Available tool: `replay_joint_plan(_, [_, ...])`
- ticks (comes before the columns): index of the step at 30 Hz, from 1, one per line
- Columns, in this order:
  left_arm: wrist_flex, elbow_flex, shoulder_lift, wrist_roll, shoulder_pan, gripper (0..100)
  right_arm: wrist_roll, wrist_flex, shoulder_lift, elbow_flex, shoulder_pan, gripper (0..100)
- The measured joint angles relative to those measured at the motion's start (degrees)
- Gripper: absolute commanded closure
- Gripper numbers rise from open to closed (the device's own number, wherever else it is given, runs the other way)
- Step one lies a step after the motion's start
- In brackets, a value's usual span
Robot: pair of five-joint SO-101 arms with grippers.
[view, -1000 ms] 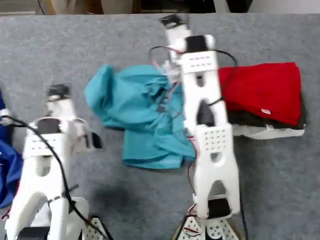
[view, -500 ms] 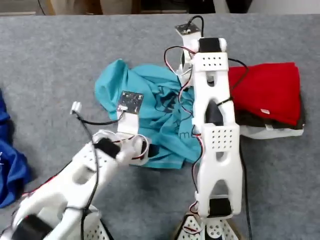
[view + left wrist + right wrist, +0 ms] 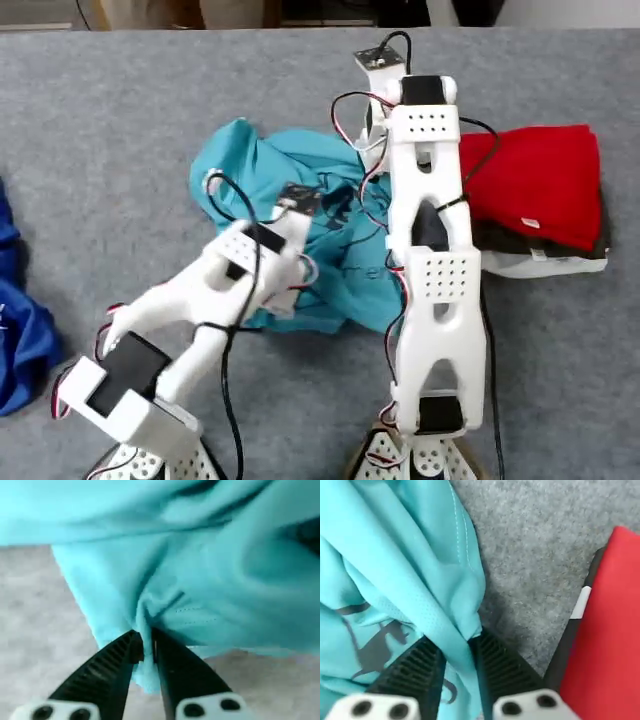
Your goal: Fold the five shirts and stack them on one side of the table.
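In the high view the blue shirt [image 3: 18, 340] is cut off by the frame's left edge, so its shape cannot be told. The right arm [image 3: 430, 270], down the centre, hides the right part of the teal shirt [image 3: 250, 170] and the red shirt's [image 3: 540, 180] left edge. The left arm [image 3: 200, 300] covers the teal shirt's lower left. Under the red shirt, 2 more pieces, a dark layer [image 3: 495, 238] and a white layer [image 3: 540, 266], show as thin edges. Both arms' bases run off the bottom edge. The teal shirt's dark print is only partly lost in folds. The cloth pinched by the left gripper [image 3: 145, 642] and right gripper [image 3: 472, 640] is hidden in the high view only.
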Motion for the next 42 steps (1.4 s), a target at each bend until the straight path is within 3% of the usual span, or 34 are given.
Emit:
replay_joint_plan(3, [3.3,0.0,-6.7,-4.7,-7.6,98,0.0,0.0,-0.8,0.9,0.0,99.0])
replay_joint_plan(7, [4.2,-0.1,-18.8,-10.6,-22.7,98,3.3,0.0,-7.5,7.2,-0.7,99.0])
replay_joint_plan(11, [2.7,-0.4,-25.9,-17.7,-36.0,98,4.4,0.0,-18.6,20.1,-5.1,99.0])
replay_joint_plan(15, [-1.8,-0.2,-26.0,-22.9,-43.2,98,4.6,0.0,-31.2,37.9,-9.4,99.0])
replay_joint_plan(21, [-10.5,0.6,-19.0,-24.7,-47.8,98,4.5,-0.1,-49.2,62.1,-16.6,97.5])
replay_joint_plan(25, [-14.8,-2.4,-10.2,-24.7,-49.7,98,4.5,-0.1,-59.7,71.3,-22.8,84.4])
replay_joint_plan(31, [-15.5,-20.0,6.3,-24.9,-52.6,98,3.5,-0.1,-69.5,76.7,-30.1,69.1])
replay_joint_plan(37, [0.8,-41.3,18.6,-24.9,-52.9,98,3.6,-0.1,-72.5,67.6,-28.7,69.1])
replay_joint_plan(42, [17.3,-51.9,23.7,-24.8,-50.6,98,3.6,-2.5,-60.7,52.5,-23.4,69.1])
